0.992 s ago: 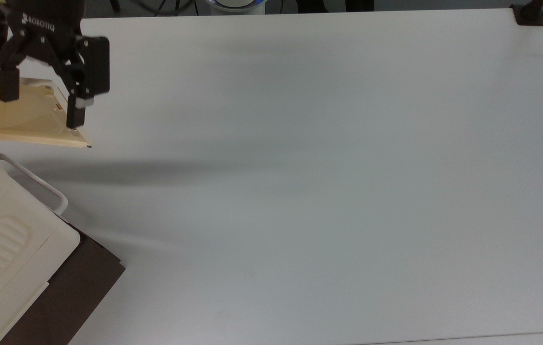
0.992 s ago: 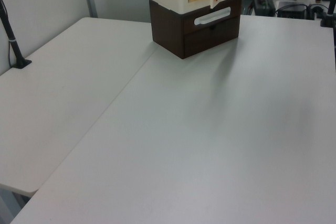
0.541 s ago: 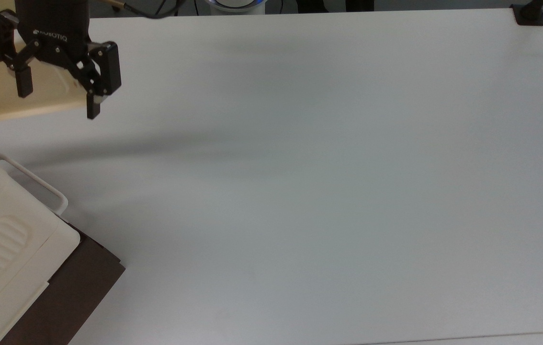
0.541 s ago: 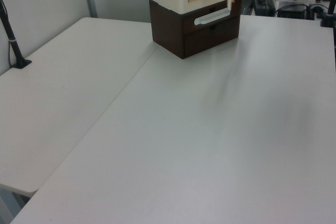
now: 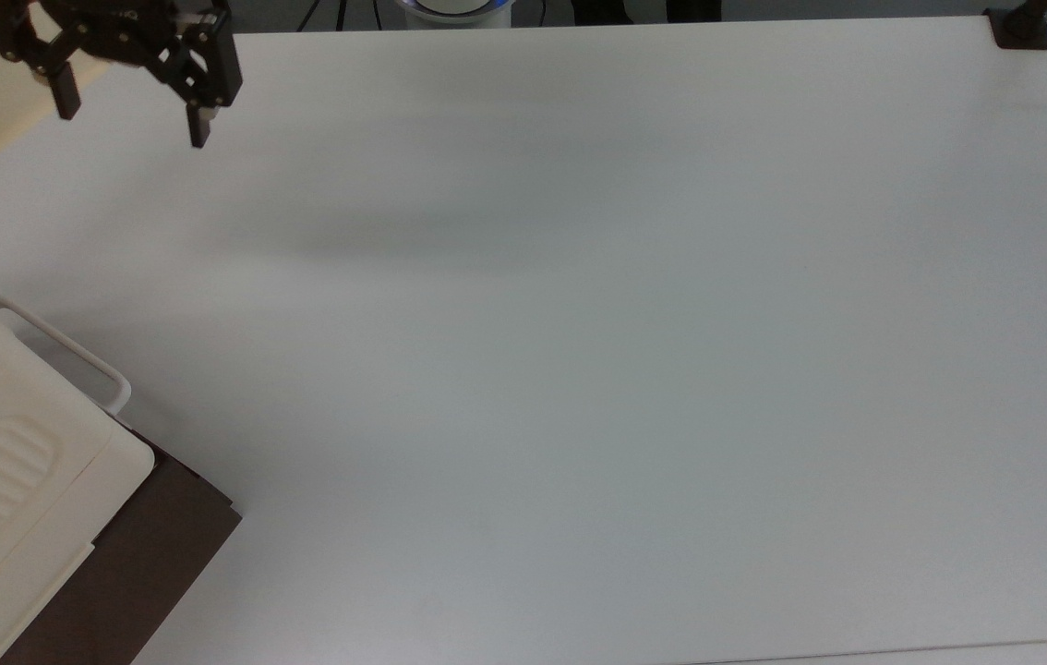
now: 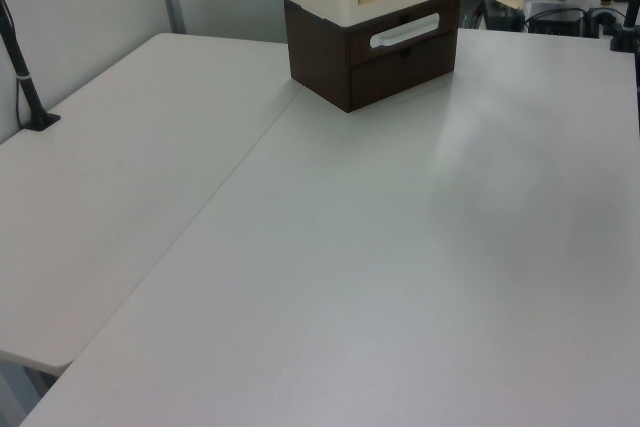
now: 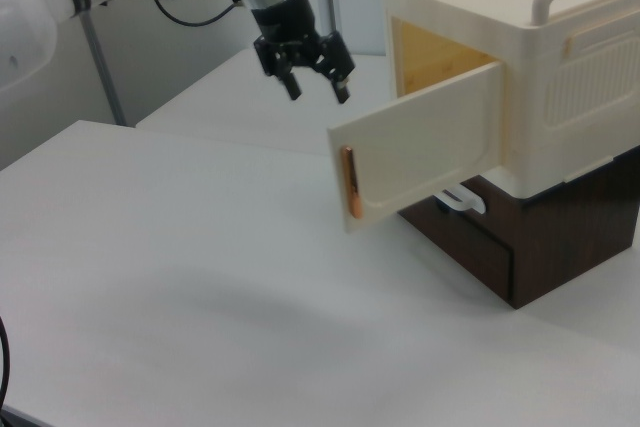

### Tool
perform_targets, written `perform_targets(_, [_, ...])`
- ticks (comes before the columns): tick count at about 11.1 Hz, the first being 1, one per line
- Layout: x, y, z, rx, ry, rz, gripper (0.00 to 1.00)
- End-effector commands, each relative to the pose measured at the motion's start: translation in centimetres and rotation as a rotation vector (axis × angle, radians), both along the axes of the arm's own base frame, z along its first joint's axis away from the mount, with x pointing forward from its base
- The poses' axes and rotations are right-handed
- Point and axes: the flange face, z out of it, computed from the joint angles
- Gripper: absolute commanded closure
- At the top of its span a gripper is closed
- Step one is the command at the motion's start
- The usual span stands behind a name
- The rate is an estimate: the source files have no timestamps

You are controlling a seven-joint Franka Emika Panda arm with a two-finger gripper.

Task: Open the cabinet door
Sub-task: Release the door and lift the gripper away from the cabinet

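Cabinet door (image 7: 420,152) swung wide open from the cabinet (image 7: 520,67), standing out over the surface (image 5: 579,369). Gripper (image 7: 316,89) up beside the door's free edge, clear of it, fingers (image 7: 341,93) spread apart, gripping nothing.

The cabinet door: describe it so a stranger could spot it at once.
Find the bulky cream-white plastic cabinet sitting on a dark brown base. From its front, the thin flat beige-yellow door panel hangs swung open. Unlike the white loop handle below, it carries a narrow orange strip along its free edge.

Bright, even light; soft diffuse shadows, sharp focus.
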Motion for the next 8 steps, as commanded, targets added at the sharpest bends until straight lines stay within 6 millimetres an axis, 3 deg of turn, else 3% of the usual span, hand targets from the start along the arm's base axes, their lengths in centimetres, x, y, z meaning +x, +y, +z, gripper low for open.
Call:
perform_targets(1, [-3.3, 4.3, -1.2, 0.073, 0.134, 0.074, 0.00])
perform_targets(5, [-6.8, 11.2, -1.3, 0.107, 0.184, 0.086, 0.00])
perform_targets(8, [-8.2, 12.7, -1.1, 0.111, 0.211, 0.064, 0.00])
